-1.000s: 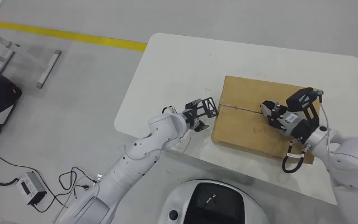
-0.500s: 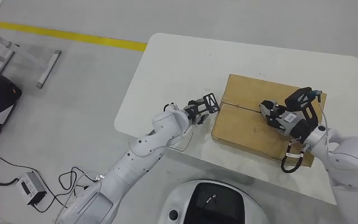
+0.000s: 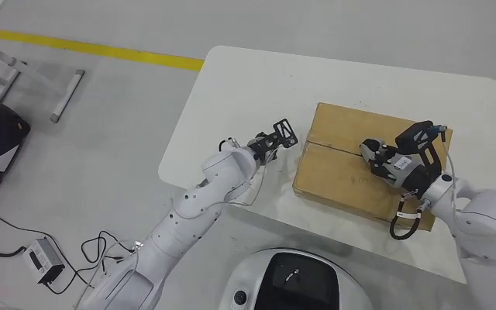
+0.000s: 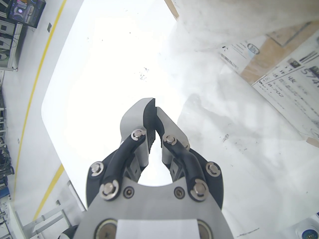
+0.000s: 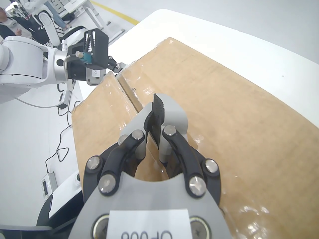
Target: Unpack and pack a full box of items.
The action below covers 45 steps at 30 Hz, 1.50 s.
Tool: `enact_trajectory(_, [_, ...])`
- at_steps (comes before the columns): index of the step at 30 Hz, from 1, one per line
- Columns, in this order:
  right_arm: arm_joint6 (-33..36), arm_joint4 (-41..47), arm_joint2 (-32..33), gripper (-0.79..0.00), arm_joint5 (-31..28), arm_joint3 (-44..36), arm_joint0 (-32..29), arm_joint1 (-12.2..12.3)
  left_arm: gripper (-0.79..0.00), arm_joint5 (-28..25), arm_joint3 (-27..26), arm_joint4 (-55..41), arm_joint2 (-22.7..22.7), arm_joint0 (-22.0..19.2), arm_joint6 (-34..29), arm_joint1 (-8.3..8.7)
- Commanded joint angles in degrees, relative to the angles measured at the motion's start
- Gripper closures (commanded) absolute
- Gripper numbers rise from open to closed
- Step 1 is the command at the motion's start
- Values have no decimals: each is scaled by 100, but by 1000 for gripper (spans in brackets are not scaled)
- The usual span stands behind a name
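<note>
A closed cardboard box (image 3: 353, 159) lies on the white table (image 3: 248, 85), its two top flaps meeting at a taped seam (image 5: 129, 93). My left gripper (image 3: 293, 144) is shut with nothing in it, at the box's end by the seam; the top view shows its tips (image 5: 119, 67) a little short of that edge. In the left wrist view the shut fingers (image 4: 154, 105) hover over the bare table beside the labelled box side (image 4: 279, 58). My right gripper (image 5: 157, 101) is shut and empty, low over the seam on the box top (image 3: 366, 149).
Most of the table to the far and left sides of the box is bare (image 4: 112, 50). A yellow floor line (image 3: 101, 49) runs beyond the table. Cables and a small power unit (image 3: 43, 260) lie on the floor beside the left arm.
My left gripper has swung away from the table's near edge along the box's end, up to the seam, and its wrist has turned. The box shifted slightly. The right gripper stayed put.
</note>
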Motion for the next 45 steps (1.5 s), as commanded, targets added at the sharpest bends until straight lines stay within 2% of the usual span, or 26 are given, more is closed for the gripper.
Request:
enact_trajectory(1, [7, 6, -6, 0, -4, -5, 4, -1, 0, -57, -130, -92, -69, 9, 36, 3])
enact_trajectory(2, [9, 7, -8, 0, 0, -7, 5, -2, 0, -116, -186, -171, -105, 3, 54, 4])
enact_trajectory(3, [10, 7, -9, 0, 3, -8, 7, -2, -102, -176, -246, -246, -142, -17, 73, 5])
enact_trajectory(4, [13, 9, -13, 0, -6, -8, 7, -2, -376, -239, -322, -284, -167, -46, 68, 6])
enact_trajectory(5, [16, 0, -17, 0, -9, -4, 6, -2, -754, -313, -408, -321, -180, -77, 67, 7])
enact_trajectory(6, [13, -6, -19, 0, -9, -3, 7, -3, -785, -417, -467, -374, -184, -104, 87, 7])
enact_trajectory(15, [-16, -11, -18, 0, -5, 7, 12, -5, -785, -1332, -805, -63, -64, -375, 223, 39])
enact_trajectory(26, [-33, 0, -16, 0, -11, 41, 28, -8, -785, -1710, -749, 659, 27, -340, 507, 91])
enact_trajectory(32, [-44, 8, -9, 0, -3, 46, 40, -10, -785, -1985, -819, 442, -287, -195, 499, 146])
enact_trajectory(39, [-31, 20, -18, 0, -28, 56, 55, -12, -785, -2522, -1125, 321, -735, 183, 415, 258])
enact_trajectory(45, [-48, 12, -73, 0, -41, 65, 70, -22, -785, -2936, -1216, 173, -891, 482, 397, 325])
